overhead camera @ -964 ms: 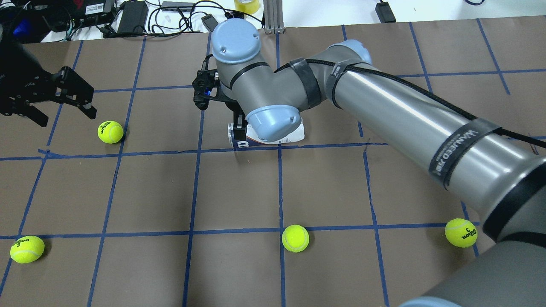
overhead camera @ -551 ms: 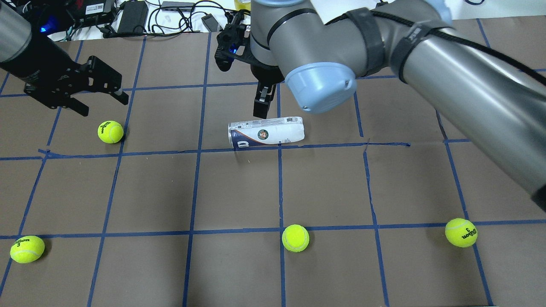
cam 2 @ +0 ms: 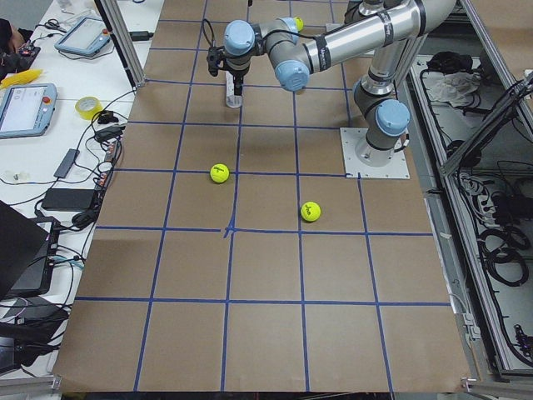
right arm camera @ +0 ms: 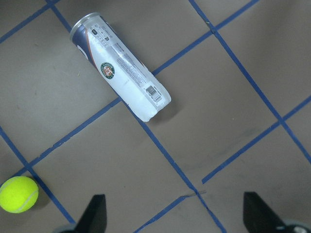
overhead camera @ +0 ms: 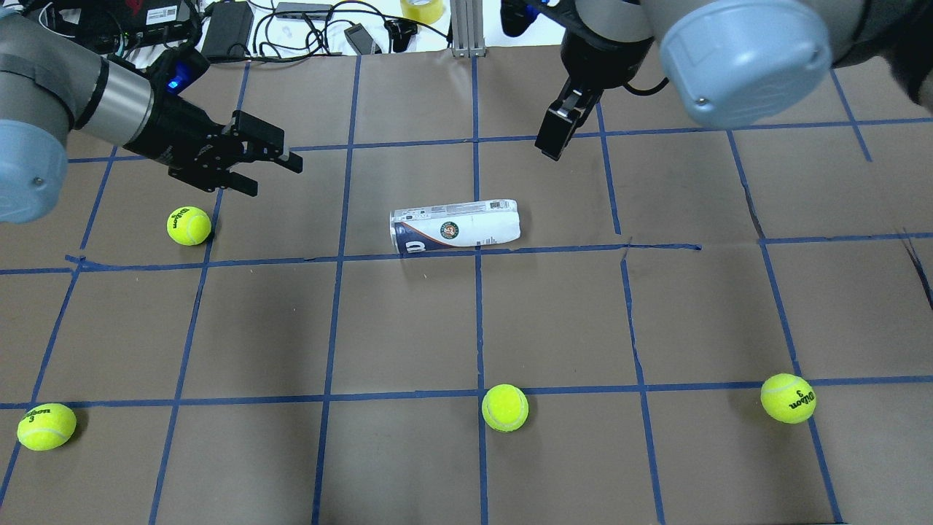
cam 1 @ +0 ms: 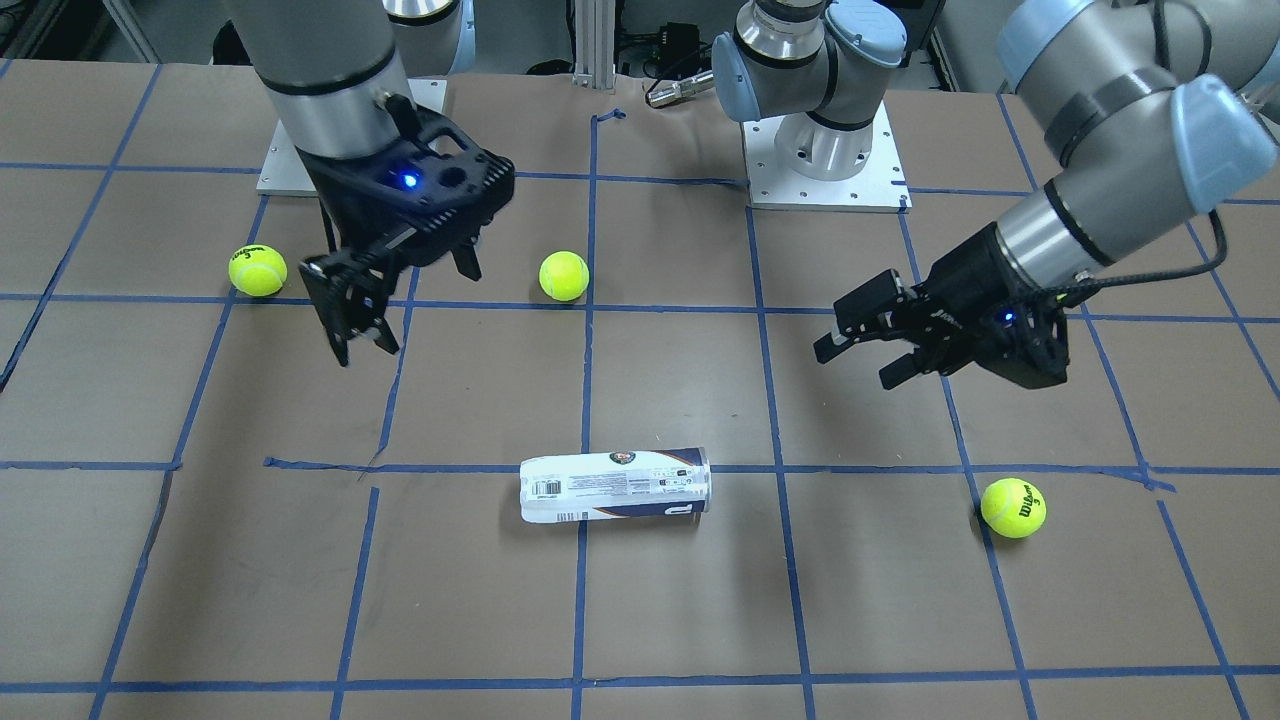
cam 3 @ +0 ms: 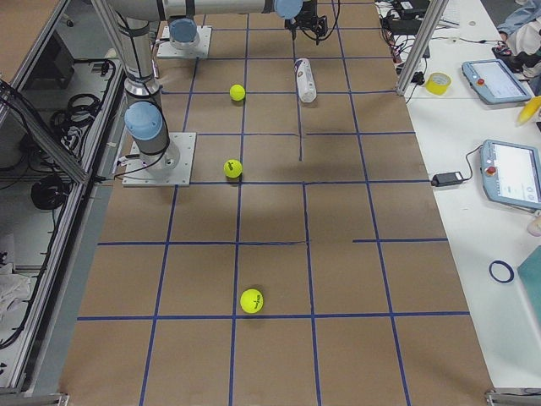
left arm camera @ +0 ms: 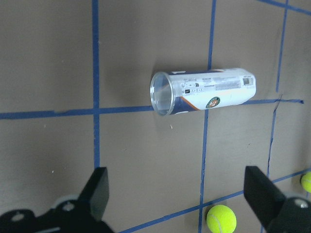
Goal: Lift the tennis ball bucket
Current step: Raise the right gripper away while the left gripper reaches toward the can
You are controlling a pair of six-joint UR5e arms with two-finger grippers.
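The right gripper [right arm camera: 177,221] has pulled up and away from the tennis ball bucket [overhead camera: 455,227], jaws spread wide, holding nothing. The bucket hasn't budged: it lies flat on its side mid-bench [overhead camera: 408,328], along a blue tape line. The left gripper [overhead camera: 271,175], jaws also released, has swung in closer. Nothing lifted yet; a fresh approach looks needed.

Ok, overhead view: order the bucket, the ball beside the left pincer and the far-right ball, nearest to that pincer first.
1. Nearby ball, beside the left pincer, table's left.
2. Tennis ball bucket, lying on its side mid-table.
3. Far-right ball, near the robot's edge on the right.
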